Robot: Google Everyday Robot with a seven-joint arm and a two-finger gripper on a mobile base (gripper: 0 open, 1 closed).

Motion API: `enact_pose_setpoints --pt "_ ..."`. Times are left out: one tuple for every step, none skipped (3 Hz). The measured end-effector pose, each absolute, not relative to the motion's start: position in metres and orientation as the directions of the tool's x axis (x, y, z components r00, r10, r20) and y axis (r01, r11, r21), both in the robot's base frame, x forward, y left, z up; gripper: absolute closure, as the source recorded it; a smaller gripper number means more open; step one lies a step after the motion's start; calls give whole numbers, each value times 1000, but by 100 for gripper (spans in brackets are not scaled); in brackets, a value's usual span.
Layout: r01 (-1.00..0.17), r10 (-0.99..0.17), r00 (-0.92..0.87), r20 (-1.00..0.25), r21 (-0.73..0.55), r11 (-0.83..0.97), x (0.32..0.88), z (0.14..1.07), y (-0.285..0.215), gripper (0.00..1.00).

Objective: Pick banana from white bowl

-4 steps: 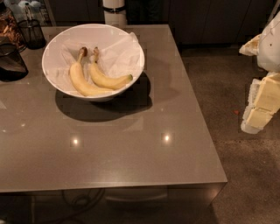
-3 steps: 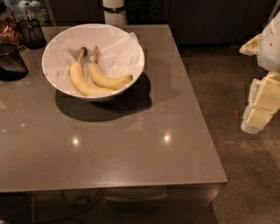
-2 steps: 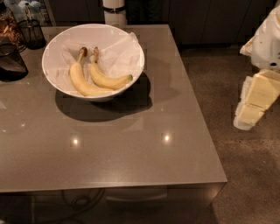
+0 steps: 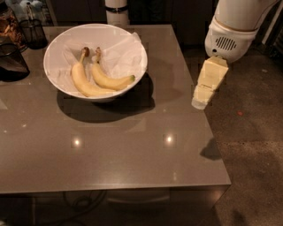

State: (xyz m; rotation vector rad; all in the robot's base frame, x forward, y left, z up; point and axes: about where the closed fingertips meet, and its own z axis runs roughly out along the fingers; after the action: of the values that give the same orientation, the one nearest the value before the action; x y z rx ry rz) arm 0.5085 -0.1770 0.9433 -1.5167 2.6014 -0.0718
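The white bowl (image 4: pixel 54 49), lined with crumpled white paper, stands at the back left of the grey table (image 4: pixel 110 145). Two bananas lie in it side by side. The banana (image 4: pixel 109 80) is the slimmer right-hand one, its dark greenish tip pointing right and its stem toward the back. A thicker banana (image 4: pixel 83 83) lies to its left. My gripper (image 4: pixel 201 100) hangs from the white arm (image 4: pixel 232 26) at the right, pointing down over the table's right edge. It is well to the right of the bowl and holds nothing.
Dark glass containers (image 4: pixel 12 62) and a wire cup (image 4: pixel 32 32) stand at the table's left back. A white cylinder (image 4: pixel 117 11) stands behind the bowl. The table's right edge (image 4: pixel 212 145) drops to brown floor (image 4: pixel 256 132).
The arm has moved left and toward the table. The gripper went from beside the table over the floor to the table's right edge. The bowl and bananas have not moved.
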Motion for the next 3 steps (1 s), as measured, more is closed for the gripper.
enact_pose_setpoints --pt "-857 -865 -489 -115 -123 501 518 944 -170 0" --pt "-856 -858 -482 -176 -115 504 519 953 -152 0" --pt "-859 -861 -476 -181 -114 499 522 965 -122 0"
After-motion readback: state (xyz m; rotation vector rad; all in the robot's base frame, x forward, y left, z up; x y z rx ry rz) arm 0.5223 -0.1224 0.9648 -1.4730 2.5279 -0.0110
